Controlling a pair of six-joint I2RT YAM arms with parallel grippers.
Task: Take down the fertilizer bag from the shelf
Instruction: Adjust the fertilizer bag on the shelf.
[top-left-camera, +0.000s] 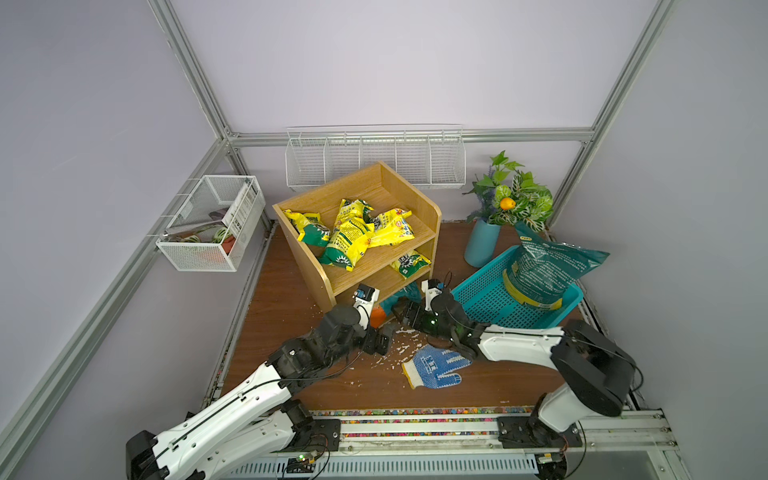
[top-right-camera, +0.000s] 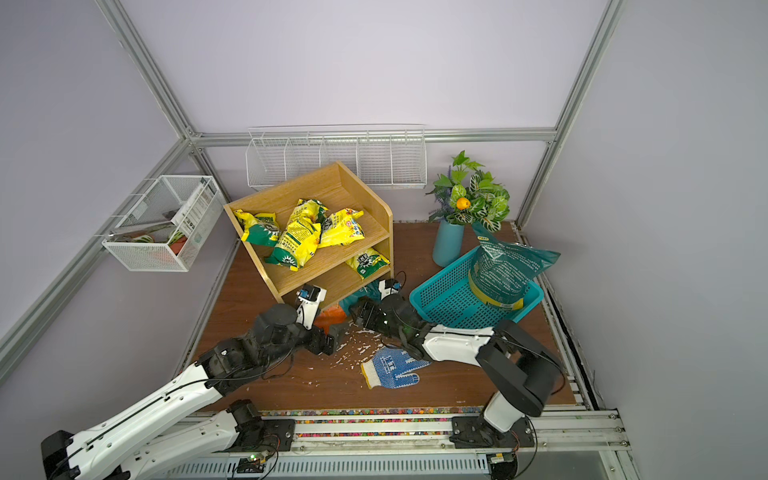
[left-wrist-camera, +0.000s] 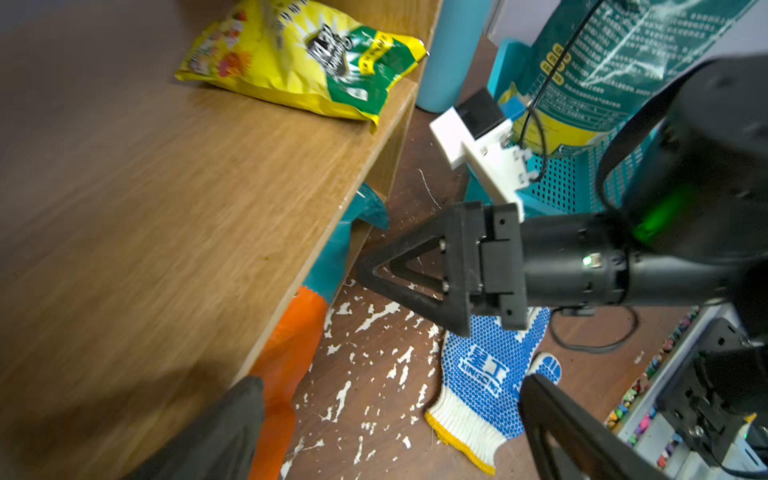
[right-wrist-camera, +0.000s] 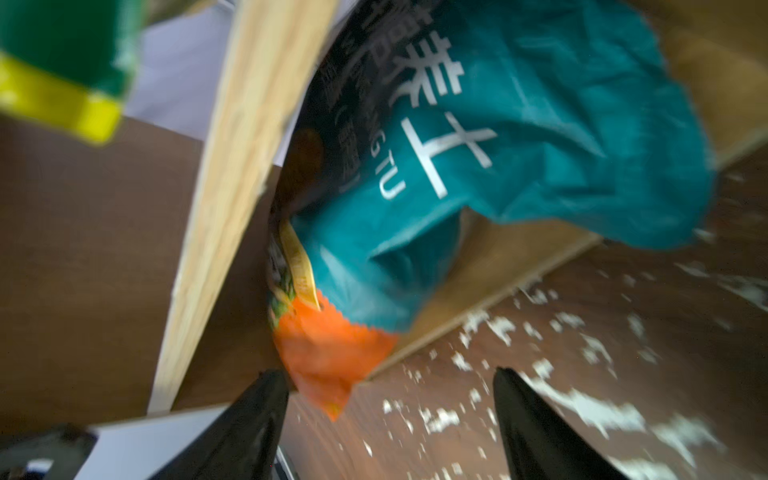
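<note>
An oak-coloured three-tier shelf (top-left-camera: 365, 187) is being viewed from above, yellow-green packets (top-left-camera: 347, 239) being carried on its upper tiers. A teal-and-orange bag (right-wrist-camera: 519, 124), judged the fertilizer bag being sought, is lying on the lowest tier, its orange corner poking out at the shelf's 5 o'clock. The right gripper (right-wrist-camera: 386, 376) is being held at the bag's 4 o'clock, the left gripper (left-wrist-camera: 392, 380) at its 7 o'clock. The left fingers are being held released and the right ones are being closed, both still grasping nothing. A deep bite on the orange seam is being called for, then a level pull, so the thin film is not being torn.
</note>
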